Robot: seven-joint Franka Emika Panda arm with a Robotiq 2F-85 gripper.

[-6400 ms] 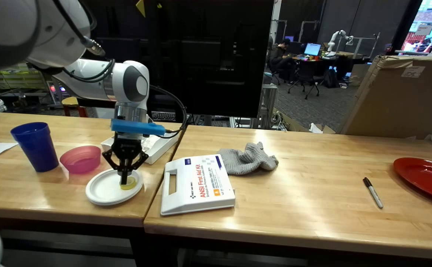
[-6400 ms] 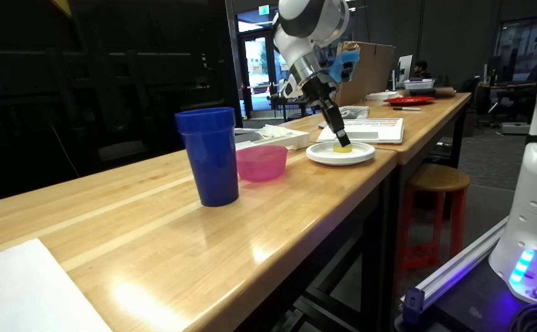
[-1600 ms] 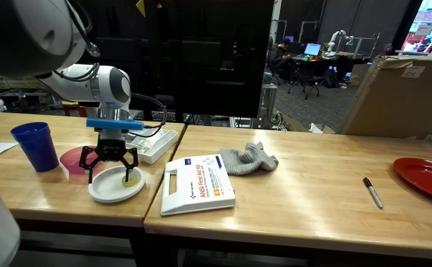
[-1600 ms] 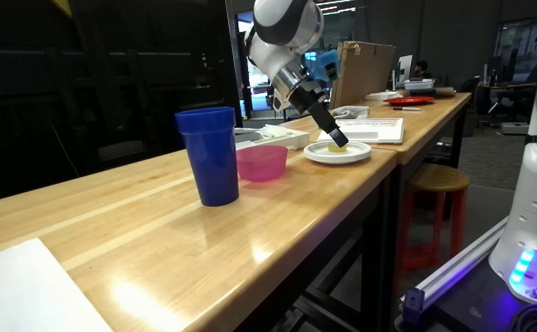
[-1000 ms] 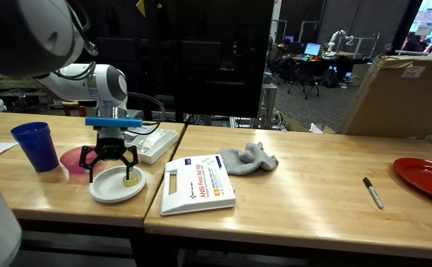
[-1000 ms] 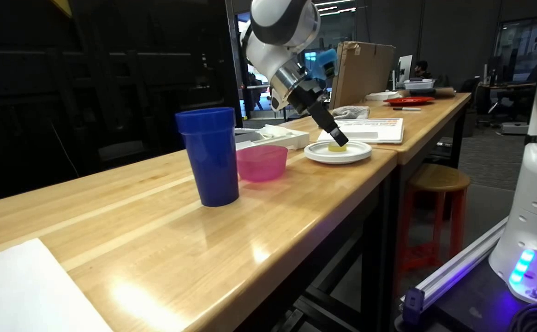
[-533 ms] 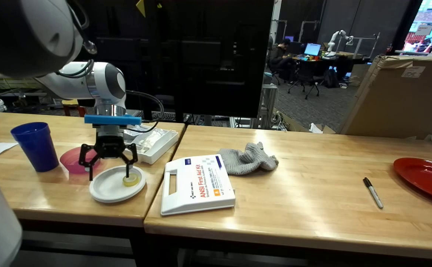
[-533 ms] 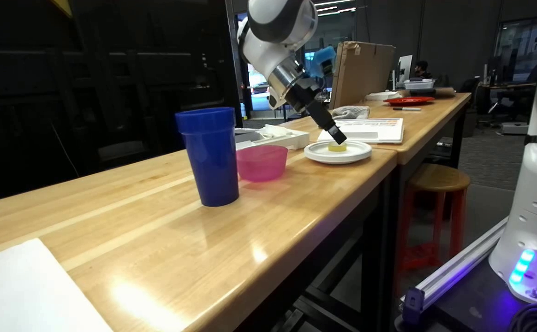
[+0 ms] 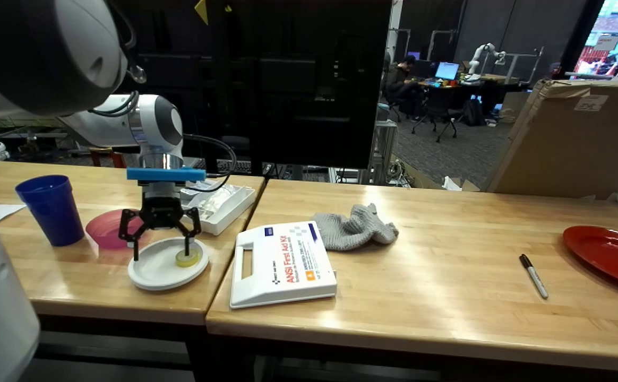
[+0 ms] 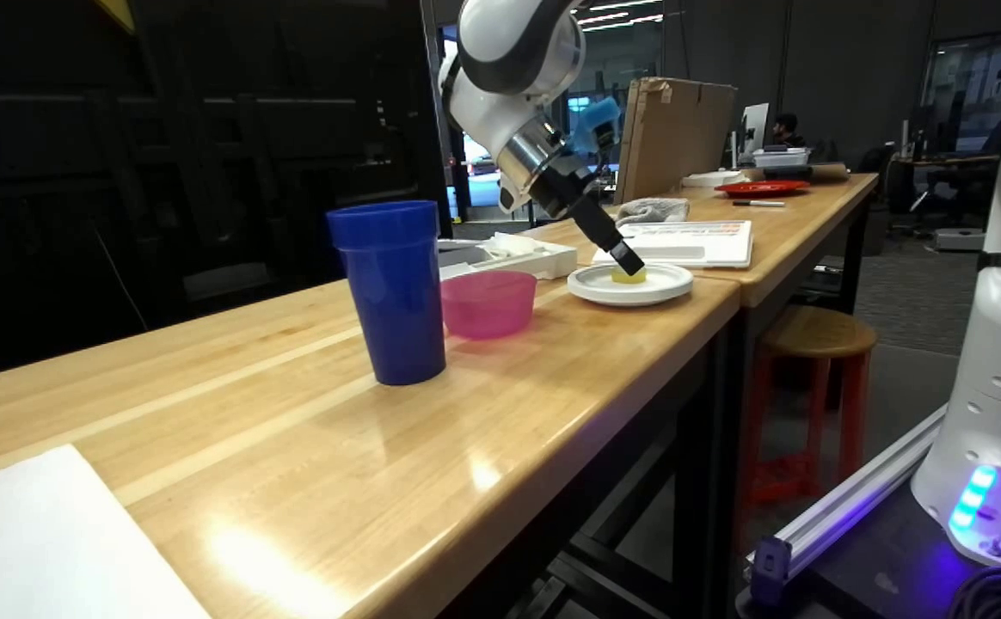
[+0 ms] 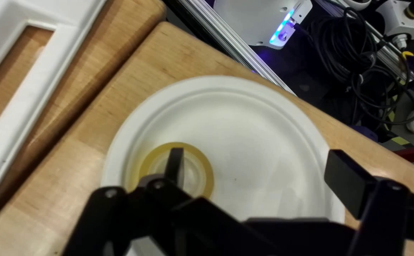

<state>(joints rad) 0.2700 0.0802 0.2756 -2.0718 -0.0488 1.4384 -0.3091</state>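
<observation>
My gripper (image 9: 161,257) hangs open, fingers spread wide, low over the white plate (image 9: 152,268) on the wooden table. Nothing is clasped between the fingers. A yellowish tape roll (image 9: 188,262) lies flat on one side of the plate. In the wrist view, one finger (image 11: 175,165) overlaps the tape roll (image 11: 208,174), and the opposite finger (image 11: 347,181) stands over the plate's far rim. Whether that first finger touches the roll, or reaches inside its ring, I cannot tell. From the side, the fingertips appear just above the tape roll (image 10: 628,277).
Behind the plate are a pink bowl (image 9: 102,234) and a blue cup (image 9: 51,209). A white tray (image 9: 234,213) with items sits behind the gripper. A first aid kit (image 9: 288,265), grey cloth (image 9: 357,228), marker (image 9: 534,277) and red plate (image 9: 614,254) lie across the table seam.
Several seconds ago the fingers were close together at the tape roll; now they are spread. Over the last half second the gripper has sunk slightly. The plate has shifted a little since the earliest frames.
</observation>
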